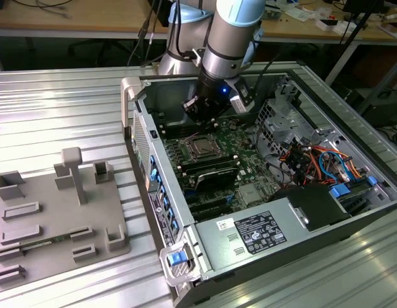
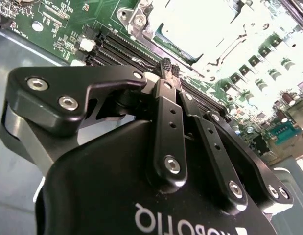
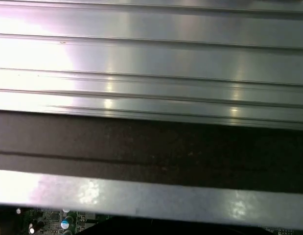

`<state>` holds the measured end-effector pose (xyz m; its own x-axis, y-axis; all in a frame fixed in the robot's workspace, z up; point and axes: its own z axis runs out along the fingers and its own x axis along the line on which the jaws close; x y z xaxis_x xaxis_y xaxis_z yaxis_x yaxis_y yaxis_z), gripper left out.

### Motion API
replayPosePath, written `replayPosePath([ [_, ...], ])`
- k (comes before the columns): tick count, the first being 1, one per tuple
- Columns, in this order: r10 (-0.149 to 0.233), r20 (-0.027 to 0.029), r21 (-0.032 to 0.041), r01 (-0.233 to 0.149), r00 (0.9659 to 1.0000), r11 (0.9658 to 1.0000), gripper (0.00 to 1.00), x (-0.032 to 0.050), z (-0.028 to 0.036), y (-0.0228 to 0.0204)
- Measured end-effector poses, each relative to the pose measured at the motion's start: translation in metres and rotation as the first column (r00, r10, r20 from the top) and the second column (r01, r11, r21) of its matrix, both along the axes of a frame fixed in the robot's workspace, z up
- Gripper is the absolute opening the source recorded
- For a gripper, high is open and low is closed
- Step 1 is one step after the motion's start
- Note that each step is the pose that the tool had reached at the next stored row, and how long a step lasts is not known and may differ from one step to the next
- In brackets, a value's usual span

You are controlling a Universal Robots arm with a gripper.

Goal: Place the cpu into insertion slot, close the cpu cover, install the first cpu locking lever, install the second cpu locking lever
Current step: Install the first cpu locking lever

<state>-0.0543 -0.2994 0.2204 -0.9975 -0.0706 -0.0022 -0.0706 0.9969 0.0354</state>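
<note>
You are looking at a large work table made of ribbed aluminium profiles, and behind it, at the far side of the room, there are wooden desks with cables and small parts on them. On the table lies an open computer case, with its green motherboard facing up. At the exterior view's left of the case rests a grey fixture plate with several holders on it. Inside the case, at the exterior view's right, you see a bundle of coloured cables, and near the front a grey power supply. The arm comes down from the far side into the case, almost vertical, and its gripper hangs just above the board, at the far side of the insertion slot. In the second wrist view the two black fingers are pressed together at their tips, with nothing between them. In the same view the slot appears very bright, just beyond the fingertips, and the cpu cover lies flat over it; the cpu shows in the cut-out of the cover in the exterior view. The long black memory slots run beside the socket. In the first wrist view you see the ribbed metal top of the table from close.
</note>
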Motion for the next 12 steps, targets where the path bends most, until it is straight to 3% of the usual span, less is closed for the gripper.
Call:
replayPosePath([
  [12,0.0,0.0,0.0,0.0,1.0,1.0,0.11,0.0084,-0.0092,0.0009],
])
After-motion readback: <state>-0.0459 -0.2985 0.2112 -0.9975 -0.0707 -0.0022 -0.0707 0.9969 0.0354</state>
